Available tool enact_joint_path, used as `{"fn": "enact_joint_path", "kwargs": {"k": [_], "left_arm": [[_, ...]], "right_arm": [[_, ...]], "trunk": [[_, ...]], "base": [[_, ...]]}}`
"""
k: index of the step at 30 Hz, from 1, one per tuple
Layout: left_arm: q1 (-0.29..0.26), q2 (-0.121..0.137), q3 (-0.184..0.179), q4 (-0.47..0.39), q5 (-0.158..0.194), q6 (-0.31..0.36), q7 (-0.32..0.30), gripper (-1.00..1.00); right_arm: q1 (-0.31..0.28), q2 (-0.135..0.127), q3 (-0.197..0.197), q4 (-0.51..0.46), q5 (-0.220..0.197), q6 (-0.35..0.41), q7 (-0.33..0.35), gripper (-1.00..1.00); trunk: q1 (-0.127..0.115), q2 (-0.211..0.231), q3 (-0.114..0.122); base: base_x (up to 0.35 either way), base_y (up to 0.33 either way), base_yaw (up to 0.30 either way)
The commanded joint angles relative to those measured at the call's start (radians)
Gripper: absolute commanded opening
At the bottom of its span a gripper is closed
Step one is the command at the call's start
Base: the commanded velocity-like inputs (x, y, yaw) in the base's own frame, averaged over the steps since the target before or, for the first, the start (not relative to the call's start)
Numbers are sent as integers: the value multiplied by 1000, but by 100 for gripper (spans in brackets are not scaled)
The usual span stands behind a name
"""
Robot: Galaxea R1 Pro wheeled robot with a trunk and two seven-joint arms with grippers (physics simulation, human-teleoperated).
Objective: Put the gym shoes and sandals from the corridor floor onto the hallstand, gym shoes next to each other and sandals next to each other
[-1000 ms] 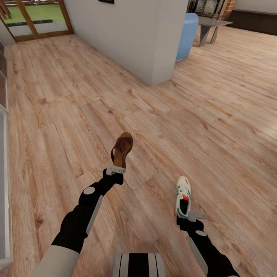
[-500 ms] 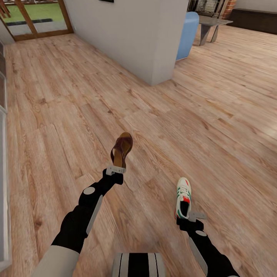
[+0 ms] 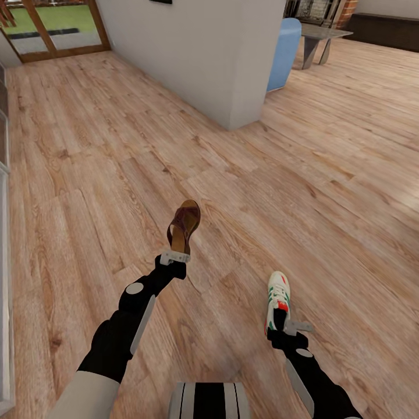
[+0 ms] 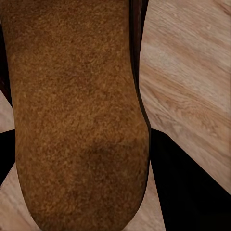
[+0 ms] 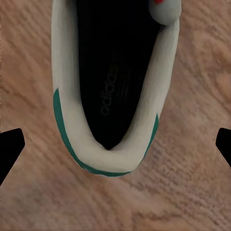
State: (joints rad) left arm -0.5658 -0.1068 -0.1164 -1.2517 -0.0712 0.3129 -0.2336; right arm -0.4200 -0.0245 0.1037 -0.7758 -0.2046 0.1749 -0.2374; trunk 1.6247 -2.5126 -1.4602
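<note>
floor (image 3: 326, 192): wood planks | on it: blue chair (image 3: 284, 52)

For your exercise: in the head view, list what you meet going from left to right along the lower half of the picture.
Left pincer holding the sandal → gym shoe → right pincer open around that shoe's heel.

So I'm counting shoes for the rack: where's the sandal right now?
In the head view the sandal is held up over the floor at the left gripper, left of the gym shoe at the right gripper.
</note>
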Motion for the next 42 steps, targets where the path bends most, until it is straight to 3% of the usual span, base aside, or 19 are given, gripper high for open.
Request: {"fn": "enact_joint_path", "kwargs": {"k": [1,21,27,31,42], "left_arm": [[0,-1,1,-2,-10,4,-6,-100],[0,1,4,-3,-12,5,-3,-100],[0,2,5,-3,-7,5,-3,-100],[0,2,8,-3,-6,3,-3,-100],[0,4,9,-3,-6,3,-3,-100]], "right_arm": [[0,-2,7,-2,-9,5,-10,100],[0,-2,8,-2,-9,5,-10,100],[0,-2,8,-2,-9,5,-10,100],[0,-2,9,3,-7,2,-10,100],[1,-1,13,48,-5,-173,-7,100]], "trunk": [[0,0,-1],[0,0,-1],[3,-2,-30],[3,-2,-34],[3,-2,-34]], "base": [[159,0,0],[22,0,0],[0,0,0],[0,0,0],[0,0,0]]}}
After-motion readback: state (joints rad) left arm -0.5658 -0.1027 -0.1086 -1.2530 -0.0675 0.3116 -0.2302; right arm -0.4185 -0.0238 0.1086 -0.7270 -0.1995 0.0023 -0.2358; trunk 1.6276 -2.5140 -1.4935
